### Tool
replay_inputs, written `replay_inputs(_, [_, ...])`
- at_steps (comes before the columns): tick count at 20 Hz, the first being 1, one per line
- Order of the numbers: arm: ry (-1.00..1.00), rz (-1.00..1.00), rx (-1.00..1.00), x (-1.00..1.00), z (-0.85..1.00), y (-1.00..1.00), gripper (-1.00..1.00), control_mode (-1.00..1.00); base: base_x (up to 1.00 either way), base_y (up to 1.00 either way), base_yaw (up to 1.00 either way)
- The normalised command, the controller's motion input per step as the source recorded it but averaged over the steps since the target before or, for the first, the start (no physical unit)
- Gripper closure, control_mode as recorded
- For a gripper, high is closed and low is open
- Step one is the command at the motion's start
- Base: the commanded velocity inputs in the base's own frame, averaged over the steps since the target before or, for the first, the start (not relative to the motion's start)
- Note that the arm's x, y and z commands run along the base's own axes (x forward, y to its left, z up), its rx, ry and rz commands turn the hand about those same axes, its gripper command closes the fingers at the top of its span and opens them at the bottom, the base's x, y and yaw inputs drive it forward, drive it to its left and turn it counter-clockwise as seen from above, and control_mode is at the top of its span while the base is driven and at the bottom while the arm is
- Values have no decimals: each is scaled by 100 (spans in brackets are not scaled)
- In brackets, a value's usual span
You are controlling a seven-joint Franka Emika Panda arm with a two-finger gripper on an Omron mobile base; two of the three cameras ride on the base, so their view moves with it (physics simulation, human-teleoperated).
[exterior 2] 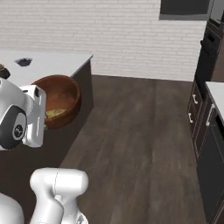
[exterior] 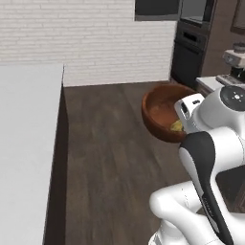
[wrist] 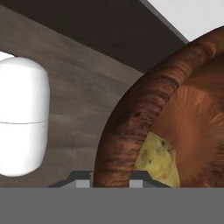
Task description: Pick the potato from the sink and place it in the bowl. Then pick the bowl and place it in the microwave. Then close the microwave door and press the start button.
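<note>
The claw (wrist: 111, 177) is gripping the bowl (exterior: 165, 112) by its rim, one tip outside the wall and one inside, so the bowl is hanging clear above the wooden floor (exterior: 110, 158) at the right centre of the left base view. The potato (wrist: 158, 158) is lying low inside the bowl (lower right of the hand view), riding along toward the microwave, which I judge to be the step in hand.

Bowl (exterior: 160, 112) tilted above floor, potato (exterior: 176, 126) inside.
</note>
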Motion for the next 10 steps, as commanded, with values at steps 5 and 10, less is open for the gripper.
replay_inputs(5, [0, 0, 0, 0, 0, 0, 100, 100, 100, -75, -6])
replay_inputs(10, [0, 0, 0, 0, 0, 0, 100, 100, 100, -36, -12])
